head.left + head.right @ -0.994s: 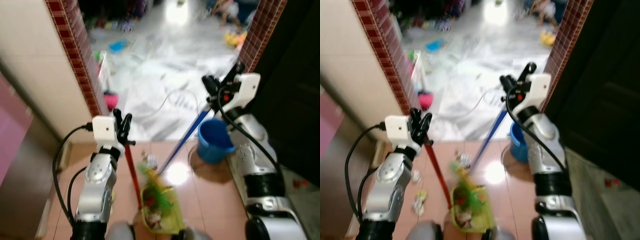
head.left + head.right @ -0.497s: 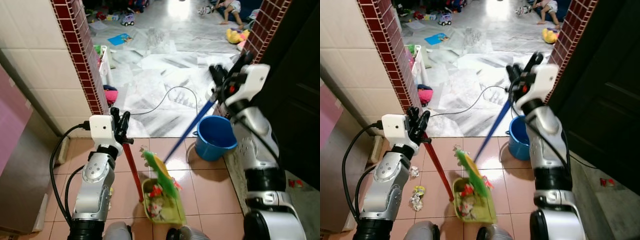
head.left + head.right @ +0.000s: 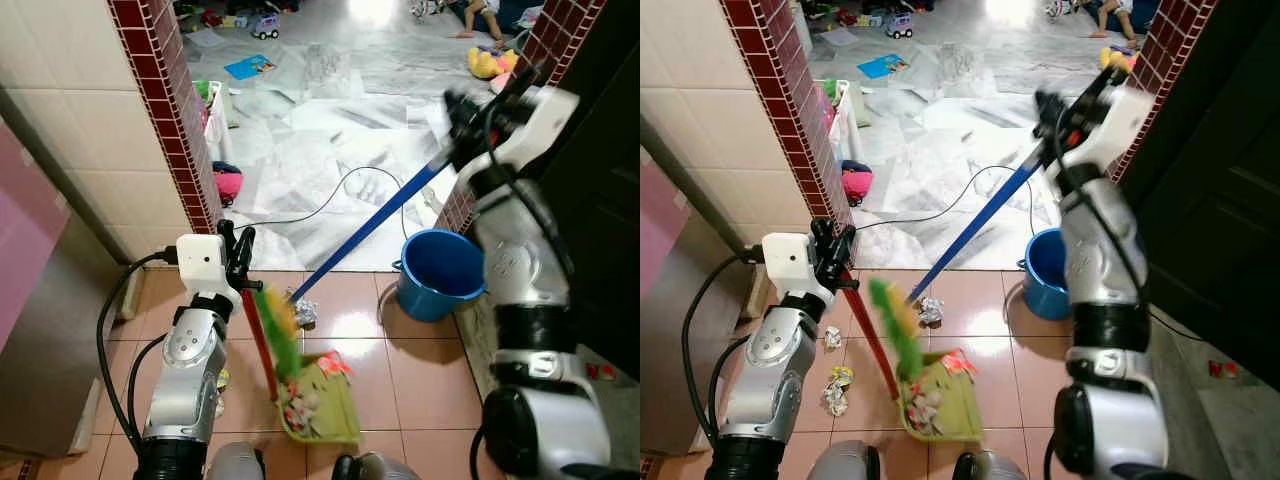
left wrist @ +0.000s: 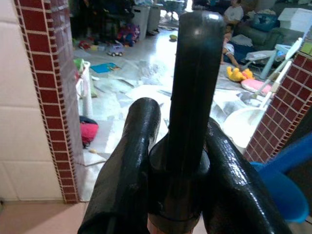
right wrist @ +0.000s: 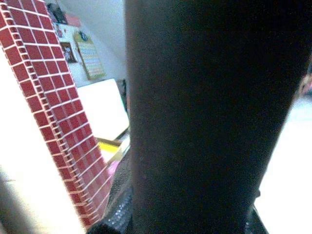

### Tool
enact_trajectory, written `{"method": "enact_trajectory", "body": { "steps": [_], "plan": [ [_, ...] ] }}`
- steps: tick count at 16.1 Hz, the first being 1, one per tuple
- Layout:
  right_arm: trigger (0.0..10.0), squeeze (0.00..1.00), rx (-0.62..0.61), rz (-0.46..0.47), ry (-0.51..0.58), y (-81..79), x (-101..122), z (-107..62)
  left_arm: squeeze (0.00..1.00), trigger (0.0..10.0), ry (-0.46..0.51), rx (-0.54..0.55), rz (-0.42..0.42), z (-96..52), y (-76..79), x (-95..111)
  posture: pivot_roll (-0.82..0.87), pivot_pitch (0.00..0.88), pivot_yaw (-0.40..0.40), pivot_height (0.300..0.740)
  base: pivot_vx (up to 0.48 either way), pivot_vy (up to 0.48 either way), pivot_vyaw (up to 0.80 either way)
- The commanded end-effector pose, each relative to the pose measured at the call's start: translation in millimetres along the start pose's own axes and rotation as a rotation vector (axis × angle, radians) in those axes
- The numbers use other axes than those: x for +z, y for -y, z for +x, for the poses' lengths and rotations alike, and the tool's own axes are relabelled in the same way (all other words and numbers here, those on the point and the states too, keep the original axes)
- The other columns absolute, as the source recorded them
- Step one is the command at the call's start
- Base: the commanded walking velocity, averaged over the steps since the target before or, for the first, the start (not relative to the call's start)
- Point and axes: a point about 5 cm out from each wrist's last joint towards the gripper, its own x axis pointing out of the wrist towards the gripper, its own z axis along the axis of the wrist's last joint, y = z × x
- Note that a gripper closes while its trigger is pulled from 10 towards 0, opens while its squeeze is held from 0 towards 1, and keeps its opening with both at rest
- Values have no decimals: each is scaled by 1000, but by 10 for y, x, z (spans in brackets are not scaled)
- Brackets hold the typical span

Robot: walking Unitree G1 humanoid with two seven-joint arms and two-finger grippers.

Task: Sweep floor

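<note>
Sweeping scraps into the dustpan, mid-stroke at the doorway.

The left gripper [image 3: 238, 262] is closed around the red dustpan handle [image 3: 868, 338], holding the green dustpan [image 3: 940, 404] on the tiled floor [image 3: 420, 350] near the robot's feet, already part full of litter. The right gripper [image 3: 1052, 122] is closed on the top of the blue broom handle [image 3: 372, 222], up high on the right by the brick pillar [image 3: 1140, 90]; the green broom head [image 3: 896, 326] hangs just above the pan's left edge. A crumpled paper [image 3: 930, 310] lies just beyond the pan, more scraps [image 3: 836, 388] to its left. A blue bucket [image 3: 440, 272] stands to the right. Next, I judge, the broom must reach past the crumpled paper and draw it back into the pan. Compared with half a second ago, the right arm has lifted farther and the broom head has swung left, off the pan's middle.
</note>
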Motion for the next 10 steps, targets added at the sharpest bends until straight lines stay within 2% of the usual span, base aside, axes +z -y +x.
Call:
{"method": "enact_trajectory", "body": {
  "steps": [1,2,3,4,5,6,9,10],
  "plan": [
    [10000,0,15,-118,106,-12,254,55,0,10000,60,-37,-31,31,63,98,7,0,-44,740,0,0,0],
    [10000,0,12,-193,83,23,193,13,0,10000,65,-47,-38,25,64,110,8,0,-46,740,0,0,0],
    [10000,0,7,-268,30,79,33,-85,0,10000,72,-51,-37,9,58,127,13,0,-52,740,0,0,0],
    [10000,0,-4,-280,13,100,-16,-116,0,10000,73,-54,-37,3,57,131,13,0,-52,740,0,0,0],
    [10000,0,5,-351,-21,117,-150,-216,0,10000,71,-63,-26,-25,51,129,18,0,-50,740,0,0,0],
    [10000,0,23,-383,-46,115,-245,-279,0,10000,66,-66,-22,-47,45,119,20,0,-48,740,0,0,0],
    [10000,0,-7,-403,-148,170,-501,-416,0,10000,83,-74,-25,-54,35,184,23,0,-48,740,0,0,0],
    [10000,0,-26,-377,-189,181,-588,-451,0,10000,97,-74,-31,-37,37,228,24,0,-47,740,0,0,0]
  ]
}}
